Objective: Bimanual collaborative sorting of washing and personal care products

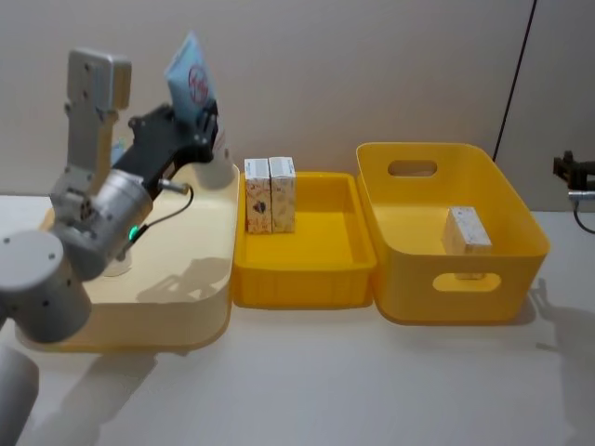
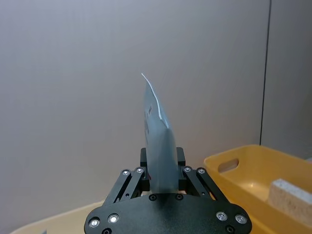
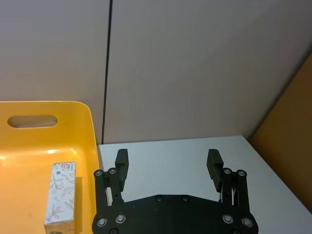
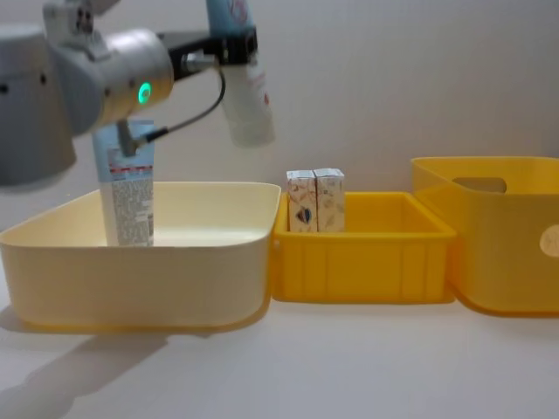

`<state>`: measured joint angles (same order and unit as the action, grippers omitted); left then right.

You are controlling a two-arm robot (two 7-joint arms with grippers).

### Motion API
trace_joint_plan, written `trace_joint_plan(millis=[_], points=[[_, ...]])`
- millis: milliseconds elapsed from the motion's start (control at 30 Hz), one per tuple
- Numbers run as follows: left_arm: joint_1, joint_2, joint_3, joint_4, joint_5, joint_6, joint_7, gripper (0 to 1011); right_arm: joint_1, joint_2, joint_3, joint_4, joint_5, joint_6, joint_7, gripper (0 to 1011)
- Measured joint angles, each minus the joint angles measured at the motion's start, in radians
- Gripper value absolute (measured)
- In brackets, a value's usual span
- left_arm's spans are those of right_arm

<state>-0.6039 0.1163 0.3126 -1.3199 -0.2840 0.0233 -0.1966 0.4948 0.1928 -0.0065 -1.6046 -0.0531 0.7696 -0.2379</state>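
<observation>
- Jaws of the left gripper are clamped on a blue-and-white tube. They hold it in the air above the far right corner of the cream bin.
- The held tube has its flat pale blue end up and its white end hanging below the jaws, slightly tilted.
- A pale blue squeeze tube with text and a red band stands upright inside the cream bin, toward its left side. The bin sits at the left of the table.
- The shallow yellow tray sits just beside the cream bin, in the middle of the row.
- Two small cartons stand upright and touching each other in the tray's far left corner.
- The deep yellow bin sits just right of the tray.
- A single carton lies inside the deep bin, toward its right wall.
- The right gripper hangs over the table's right edge, beside the deep bin. Its jaws are spread wide with nothing between them.
</observation>
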Motion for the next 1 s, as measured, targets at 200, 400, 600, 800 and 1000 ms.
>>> trace_joint_plan(millis=[200, 400, 600, 800, 1000], points=[[-0.031, -0.004, -0.005, -0.017, -0.022, 0.004, -0.034, 273, 0.005, 0.007, -0.012, -0.004, 0.000, -0.014, 0.023, 1001], [-0.076, -0.004, -0.007, -0.006, -0.054, 0.008, -0.092, 273, 0.002, 0.020, -0.028, -0.026, 0.007, -0.030, 0.066, 1001], [-0.112, -0.004, -0.005, 0.024, -0.081, 0.010, -0.139, 273, -0.008, 0.038, -0.044, -0.055, 0.022, -0.044, 0.122, 1001], [-0.138, -0.003, -0.001, 0.054, -0.104, 0.012, -0.175, 273, -0.018, 0.055, -0.059, -0.083, 0.038, -0.058, 0.176, 1001], [-0.156, -0.001, 0.001, 0.077, -0.124, 0.017, -0.204, 274, -0.027, 0.076, -0.073, -0.105, 0.055, -0.077, 0.239, 1001]])
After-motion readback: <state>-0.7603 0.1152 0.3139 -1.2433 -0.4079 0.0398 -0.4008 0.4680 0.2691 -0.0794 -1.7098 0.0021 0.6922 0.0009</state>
